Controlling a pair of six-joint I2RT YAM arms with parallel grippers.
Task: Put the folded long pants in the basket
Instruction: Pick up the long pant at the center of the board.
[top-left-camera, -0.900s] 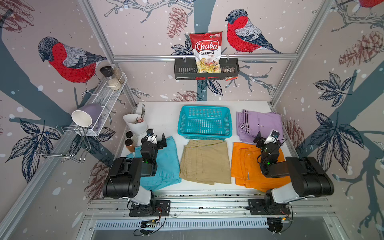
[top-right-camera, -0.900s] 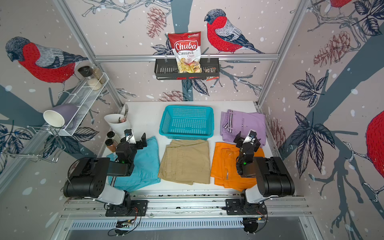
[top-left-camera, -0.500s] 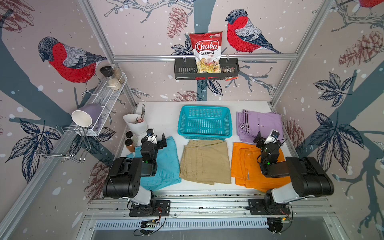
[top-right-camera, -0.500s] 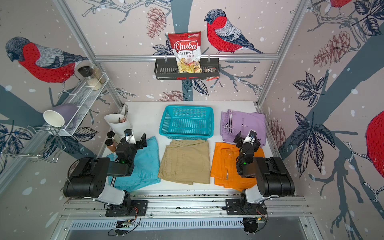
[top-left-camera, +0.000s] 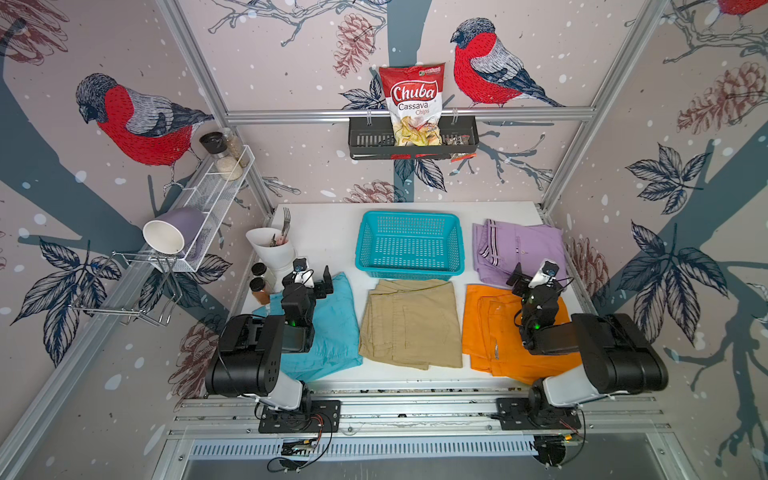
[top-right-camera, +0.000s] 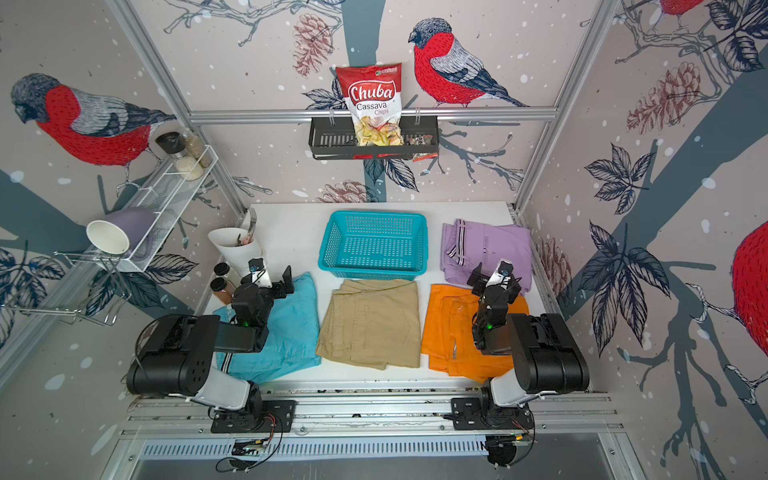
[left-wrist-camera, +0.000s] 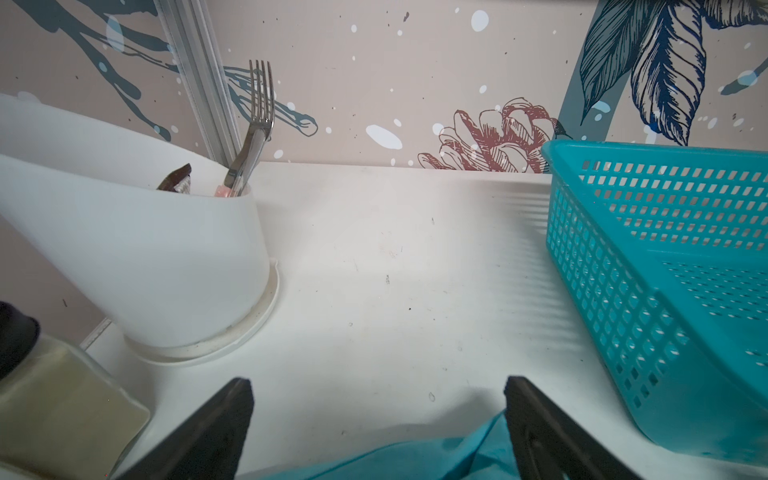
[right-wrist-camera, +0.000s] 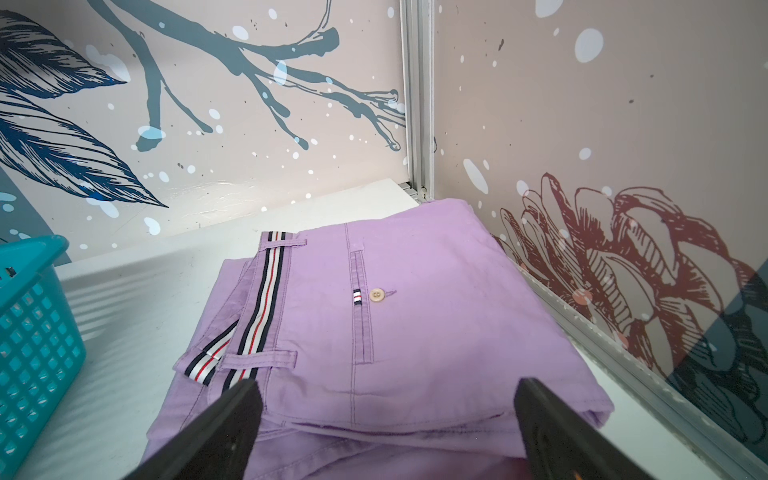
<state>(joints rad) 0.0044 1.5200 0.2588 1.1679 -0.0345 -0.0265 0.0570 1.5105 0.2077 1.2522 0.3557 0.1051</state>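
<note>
The empty teal basket (top-left-camera: 409, 217) (left-wrist-camera: 648, 291) stands at the table's middle back. Four folded long pants lie flat around it: turquoise (top-left-camera: 334, 328) at front left, khaki (top-left-camera: 411, 324) in the front middle, orange (top-left-camera: 490, 328) at front right, lilac with a striped waistband (top-left-camera: 528, 245) (right-wrist-camera: 415, 299) at back right. My left gripper (top-left-camera: 308, 277) (left-wrist-camera: 378, 386) hovers open over the far edge of the turquoise pants (left-wrist-camera: 407, 457), holding nothing. My right gripper (top-left-camera: 536, 278) (right-wrist-camera: 384, 386) is open above the near edge of the lilac pants, also holding nothing.
A white cutlery holder (top-left-camera: 270, 249) (left-wrist-camera: 137, 257) with a fork and two spice jars (top-left-camera: 258, 282) stand just left of my left gripper. A white wire shelf (top-left-camera: 208, 199) hangs on the left wall. A black rack (top-left-camera: 365, 143) with a chips bag hangs at the back.
</note>
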